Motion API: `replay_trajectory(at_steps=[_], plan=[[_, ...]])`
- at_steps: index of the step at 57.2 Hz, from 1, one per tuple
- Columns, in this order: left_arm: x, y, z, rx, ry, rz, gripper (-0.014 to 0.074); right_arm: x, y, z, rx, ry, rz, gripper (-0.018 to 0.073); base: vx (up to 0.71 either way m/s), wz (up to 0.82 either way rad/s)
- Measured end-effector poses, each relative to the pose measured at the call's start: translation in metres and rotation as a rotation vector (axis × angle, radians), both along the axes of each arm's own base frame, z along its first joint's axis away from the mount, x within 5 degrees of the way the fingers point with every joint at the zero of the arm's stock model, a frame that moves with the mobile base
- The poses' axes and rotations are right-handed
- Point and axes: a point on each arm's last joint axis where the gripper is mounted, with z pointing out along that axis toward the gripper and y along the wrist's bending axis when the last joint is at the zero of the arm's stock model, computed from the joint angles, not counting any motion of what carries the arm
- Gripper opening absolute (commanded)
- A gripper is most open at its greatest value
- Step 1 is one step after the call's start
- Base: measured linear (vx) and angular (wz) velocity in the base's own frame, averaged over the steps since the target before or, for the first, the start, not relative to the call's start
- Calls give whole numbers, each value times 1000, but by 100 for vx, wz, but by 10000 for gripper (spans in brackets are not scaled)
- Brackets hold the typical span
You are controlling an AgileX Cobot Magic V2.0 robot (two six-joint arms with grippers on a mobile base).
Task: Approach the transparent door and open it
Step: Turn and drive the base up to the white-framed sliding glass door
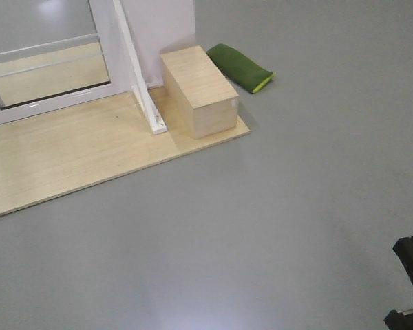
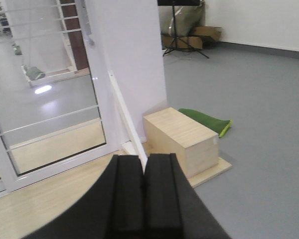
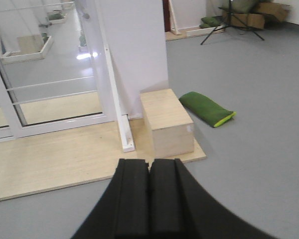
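"Exterior front-facing view shows mostly grey floor [image 1: 296,206]," says Ann. "The robot looks well apart from the wooden board [image 1: 55,165] and from the transparent door [image 1: 48,74], up in the top left corner."

"Where does the door stand?" asks Ben.

"On the back part of the board, just left of the white wall [image 2: 134,64]. It is glass with thin white bars. A slanted white post [image 2: 127,119] leans at the foot of that wall."

"What is in the way?"

"A wooden box [image 2: 182,139] sits on the board's right end, beside the wall. A green bag [image 2: 207,121] lies on the floor just behind the box. So the robot should likely turn left as it drives and keep away from both."

"And the board's edge?"

"It may be a small bump. Rolling up slowly and straight seems best."

"What does it aim for?"

"The handle [image 2: 89,31], high on the door's edge next to the wall."

"Are the hands ready?"

"Not yet. The left hand [image 2: 143,164] and the right hand [image 3: 150,167] both have their fingers pressed together, holding nothing. One needs to spread apart before it reaches the handle. The door looks like a slider, so a sideways pull away from the wall should work."
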Motion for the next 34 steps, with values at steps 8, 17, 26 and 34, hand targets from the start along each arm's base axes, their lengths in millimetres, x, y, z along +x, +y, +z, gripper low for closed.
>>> replay_trajectory(at_steps=[8, 17, 26, 34], plan=[[0, 0, 0, 0, 0, 0, -6, 0, 0, 0, 0, 0, 0, -6, 53, 54], [0, 0, 0, 0, 0, 0, -6, 0, 0, 0, 0, 0, 0, -6, 53, 56], [0, 0, 0, 0, 0, 0, -6, 0, 0, 0, 0, 0, 0, -6, 53, 58], [0, 0, 0, 0, 0, 0, -6, 0, 0, 0, 0, 0, 0, -6, 53, 58]])
